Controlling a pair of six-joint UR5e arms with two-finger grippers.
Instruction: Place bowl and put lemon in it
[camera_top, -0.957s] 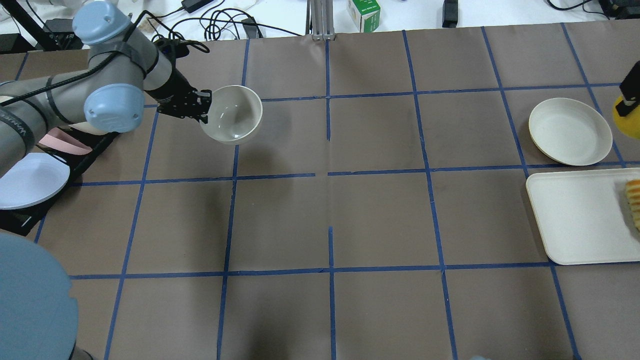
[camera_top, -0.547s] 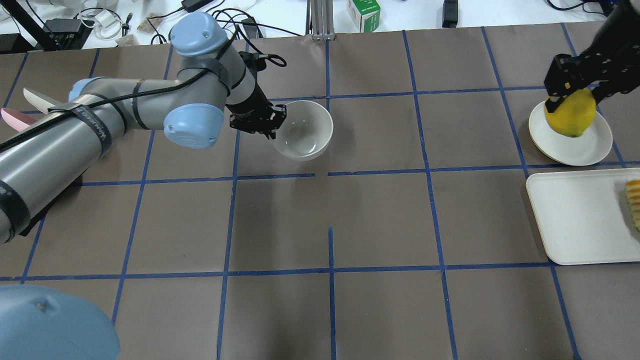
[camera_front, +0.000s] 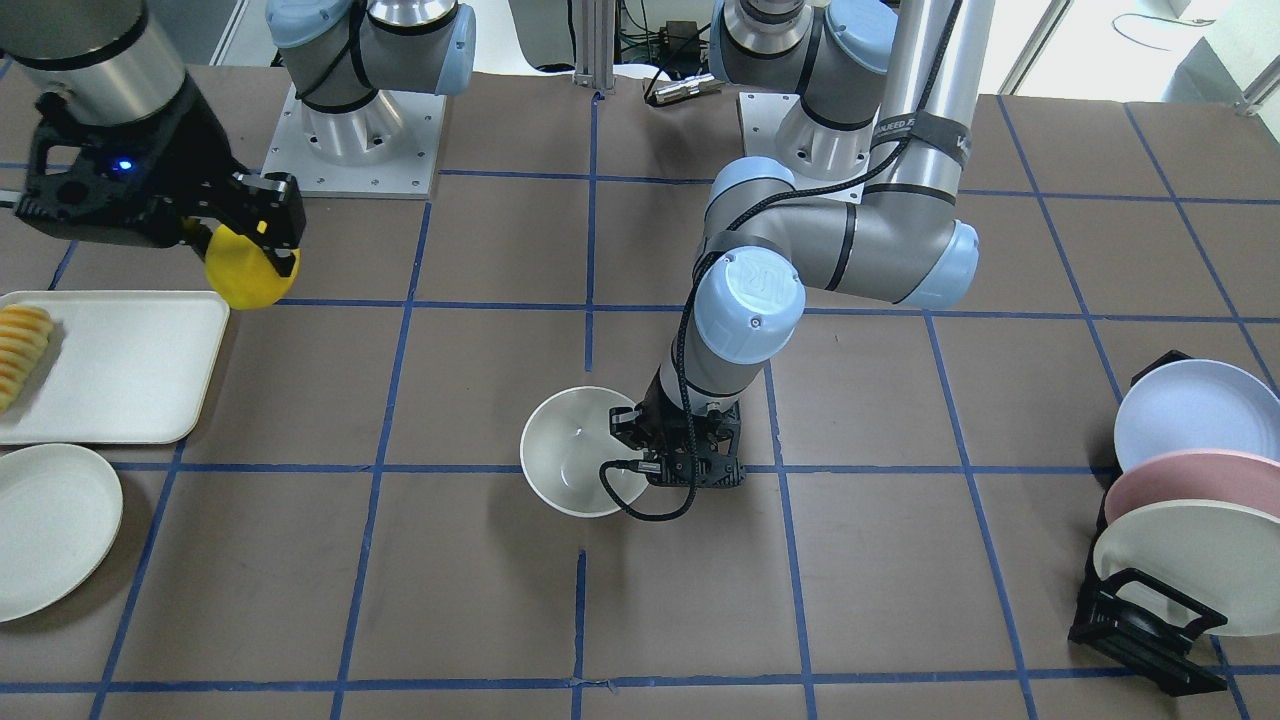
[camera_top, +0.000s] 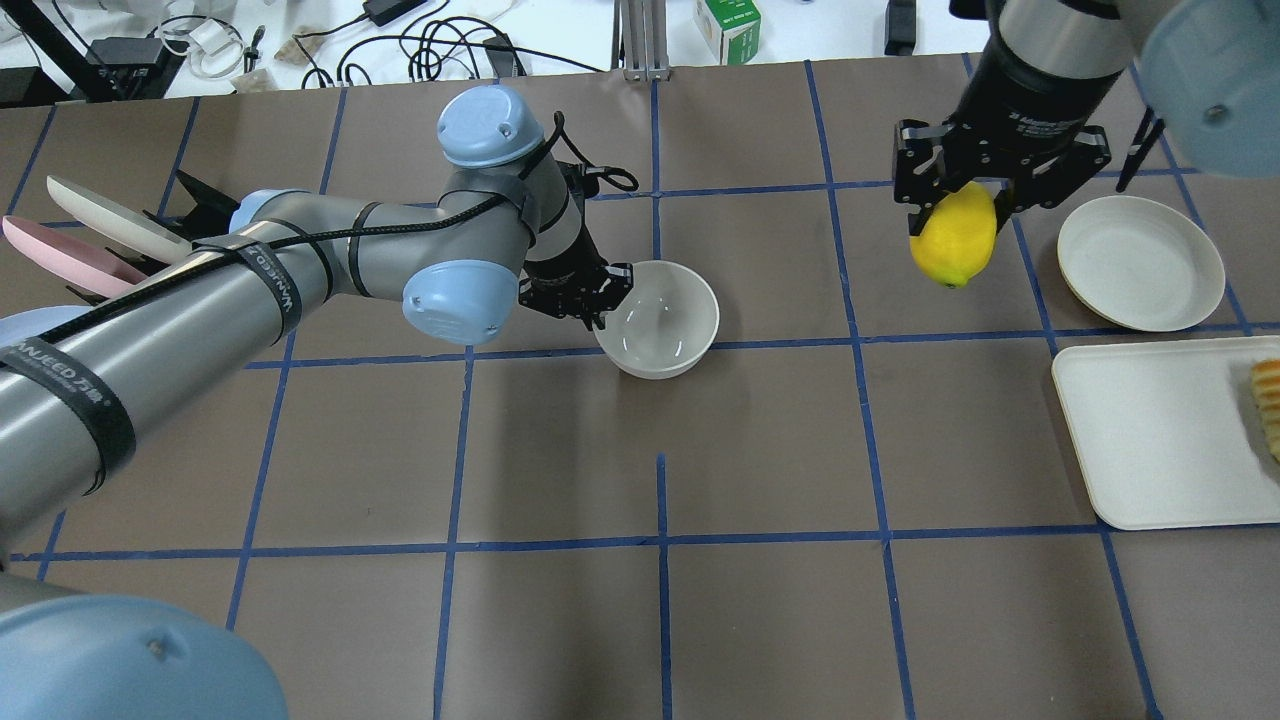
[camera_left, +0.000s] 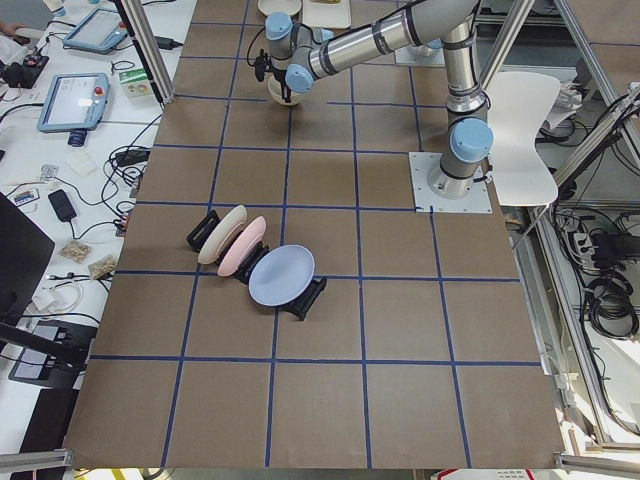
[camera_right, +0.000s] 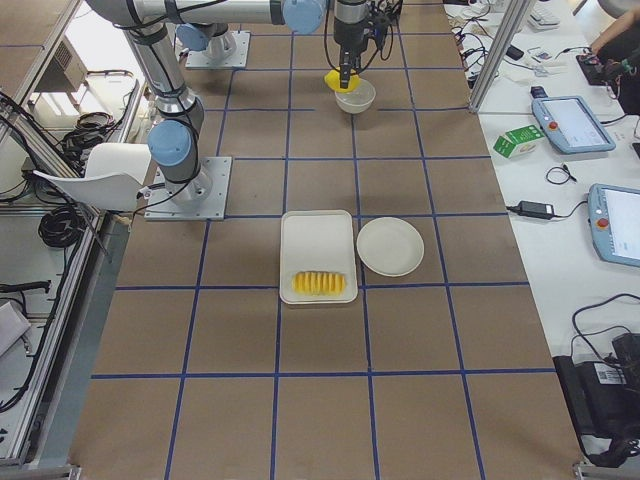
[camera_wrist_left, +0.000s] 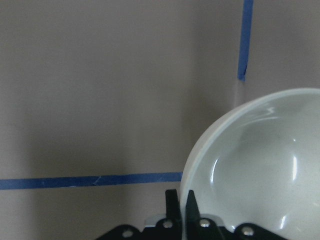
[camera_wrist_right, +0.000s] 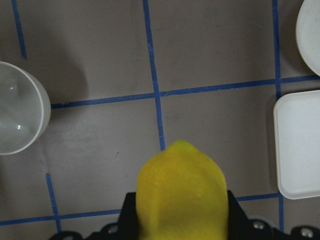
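From across the counter, the left gripper is pinched on the rim of the bowl, about midway between the counter's two ends. The right gripper is clamped round the lemon, held in the air toward the robot's right end, beside the tray. From overhead the bowl is upright and level, nearer the far edge than the robot's own edge. The lemon hangs well apart from it, next to the plate; whether the bowl's base touches the counter I cannot tell. The end views add little: from the right end the lemon seems to overlap the bowl, but that is only the line of sight. The left wrist view shows the thin glossy wall caught between the two fingers, one inside and one outside. I judge it best to go straight down until the base rests flat, open only a little, then lift clear without dragging the rim. The right wrist view has the lemon filling the lower middle and the bowl at the left edge. The lemon should wait until the other arm is clear, come over the bowl's centre, and be let go low so it does not bounce out.
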